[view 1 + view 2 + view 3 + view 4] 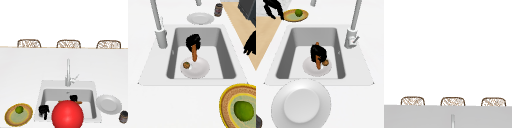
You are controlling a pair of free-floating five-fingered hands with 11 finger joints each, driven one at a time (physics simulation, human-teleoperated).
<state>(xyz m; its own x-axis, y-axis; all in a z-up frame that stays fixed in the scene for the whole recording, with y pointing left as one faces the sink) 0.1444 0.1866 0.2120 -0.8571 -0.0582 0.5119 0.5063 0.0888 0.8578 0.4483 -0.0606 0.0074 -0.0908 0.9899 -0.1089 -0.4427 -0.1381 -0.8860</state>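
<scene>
Right up close, a big red ball (67, 114) is blocking the sink (203, 28), where the right hand (193, 41) is gripping a carrot (194, 53) over the white plate (200, 68), so it should be holding snugly and moving slowly.

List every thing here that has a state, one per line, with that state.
Right robot hand: shut on carrot, over the sink.
Carrot: tilted, lower end on the white plate.
White plate: in the sink, holding a small brown ball.
Left robot hand: idle at the sink's front-left edge.
Lime: on the woven plate.
Tap: no water visible.
</scene>
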